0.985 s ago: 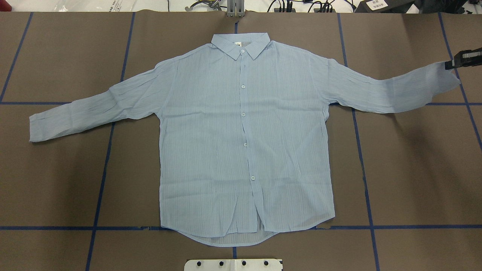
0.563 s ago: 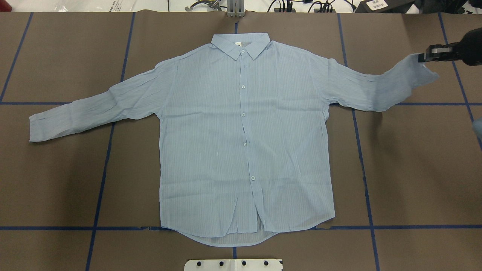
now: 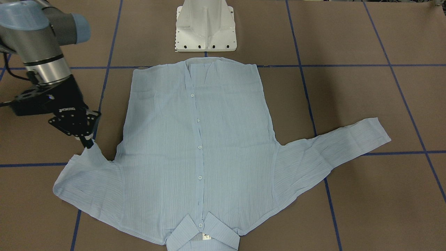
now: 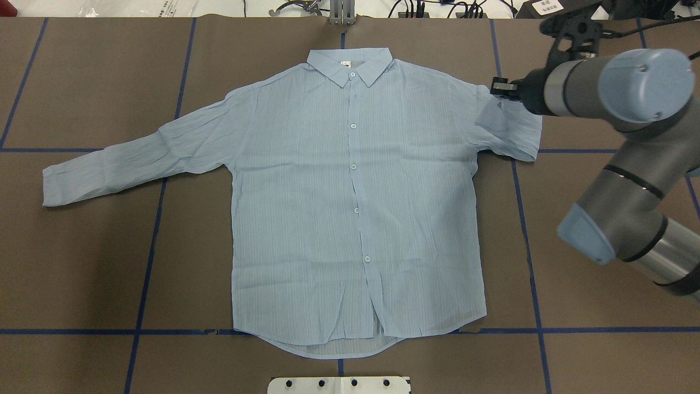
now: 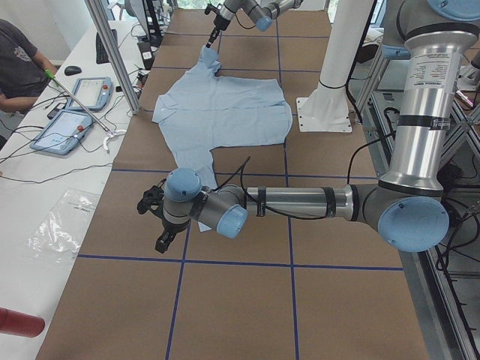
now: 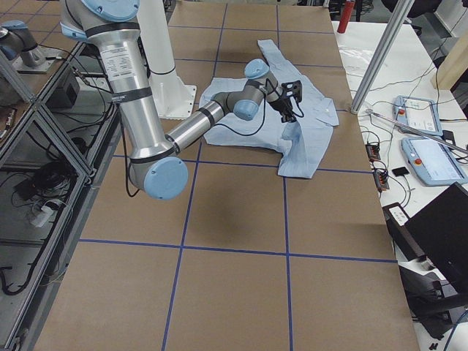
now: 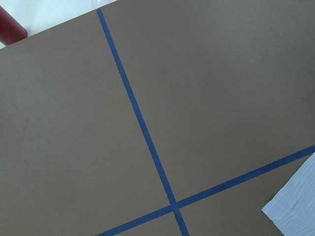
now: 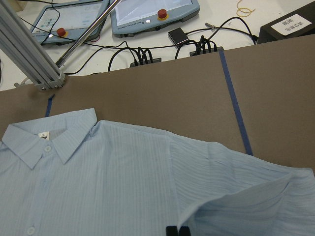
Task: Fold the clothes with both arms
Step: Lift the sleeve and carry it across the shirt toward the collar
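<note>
Upper right, the right gripper (image 4: 499, 88) is pinching the single shirt's (image 4: 350, 208) sleeve (image 4: 511, 128) (left gripper (image 5: 164, 240), the second: cannot tell its spread).

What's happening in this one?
The right gripper's fingers pinch the cuff of one sleeve of the pale-blue shirt, lifted and doubled back toward its shoulder. The rest of the shirt lies flat, buttoned side up, on the brown table, the other sleeve stretched out. The left arm hangs over bare table past that sleeve, touching nothing.

Brown, blue-taped table (image 4: 82, 262) under flat pale-blue shirt (image 4: 306, 219)
</note>
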You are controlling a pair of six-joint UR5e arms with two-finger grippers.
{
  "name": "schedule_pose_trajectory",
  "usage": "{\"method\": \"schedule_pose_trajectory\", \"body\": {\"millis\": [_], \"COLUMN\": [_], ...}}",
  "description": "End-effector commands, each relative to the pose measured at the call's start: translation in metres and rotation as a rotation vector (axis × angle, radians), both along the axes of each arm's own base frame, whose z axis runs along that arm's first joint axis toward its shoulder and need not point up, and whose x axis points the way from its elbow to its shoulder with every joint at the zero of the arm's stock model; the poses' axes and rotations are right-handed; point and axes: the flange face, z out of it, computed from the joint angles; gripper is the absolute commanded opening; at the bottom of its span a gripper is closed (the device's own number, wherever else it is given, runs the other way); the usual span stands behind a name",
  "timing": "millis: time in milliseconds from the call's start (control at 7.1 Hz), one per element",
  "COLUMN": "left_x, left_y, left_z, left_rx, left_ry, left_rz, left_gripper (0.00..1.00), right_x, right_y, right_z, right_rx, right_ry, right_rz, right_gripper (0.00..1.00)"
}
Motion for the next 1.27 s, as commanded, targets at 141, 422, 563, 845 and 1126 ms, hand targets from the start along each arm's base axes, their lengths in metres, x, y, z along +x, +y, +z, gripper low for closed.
{"method": "schedule_pose_trajectory", "body": {"millis": [141,422,563,845,1126], "left_x": [0.0,0.0,0.0,0.0,0.0], "left_y": [-0.001,-0.001,-0.001,-0.001,0.0], "left_z": [0.0,0.004,0.003,0.016,0.019], "left_rx": [-0.001,-0.006,0.005,0.033,0.04], "left_ry": [0.0,-0.001,-0.003,-0.005,-0.004], "left_rz": [-0.001,0.0,-0.001,0.0,-0.002], "left_gripper": [1.0,1.0,1.0,1.0,1.0], "right_x": [-0.063,-0.092,-0.104,-0.159,-0.202], "right_y": [0.018,0.01,0.007,-0.017,-0.021], "right_z": [-0.07,-0.12,-0.13,-0.169,-0.171], "right_rx": [0.038,0.073,0.079,0.071,0.1], "right_ry": [0.004,-0.039,-0.038,-0.027,-0.07], "right_rz": [0.037,0.018,0.005,-0.022,-0.052], "right_gripper": [0.0,0.0,0.0,0.0,0.0]}}
